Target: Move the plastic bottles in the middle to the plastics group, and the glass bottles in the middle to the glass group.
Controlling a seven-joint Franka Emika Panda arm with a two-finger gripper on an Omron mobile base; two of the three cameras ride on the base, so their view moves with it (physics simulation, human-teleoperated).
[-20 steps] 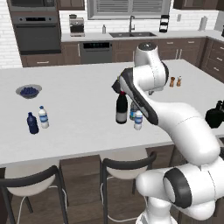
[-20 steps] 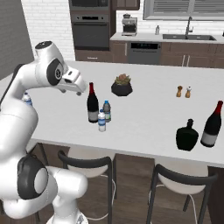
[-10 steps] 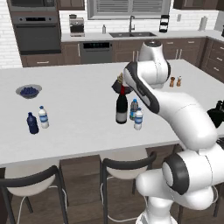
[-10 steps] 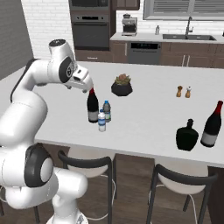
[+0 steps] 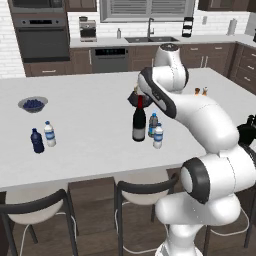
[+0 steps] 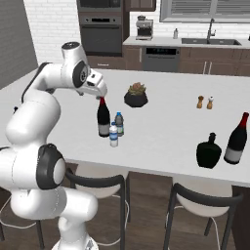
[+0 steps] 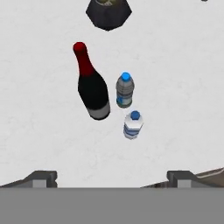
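Your wine bottle [image 6: 103, 119] stands upright mid-counter, red foil neck up, with 2 small plastic bottles just beside it: the grey-blue one [image 6: 119, 123] and the clear one [image 6: 114, 135], nearest the counter's front edge. Your pincer [image 6: 101, 93] hangs short of the wine bottle, apart from it, its jaws spread wide and holding nothing. In the hand view all 3 bottles lie beyond the fingertips [image 7: 40, 177]. A dark planter [image 6: 136, 97] sits behind them.
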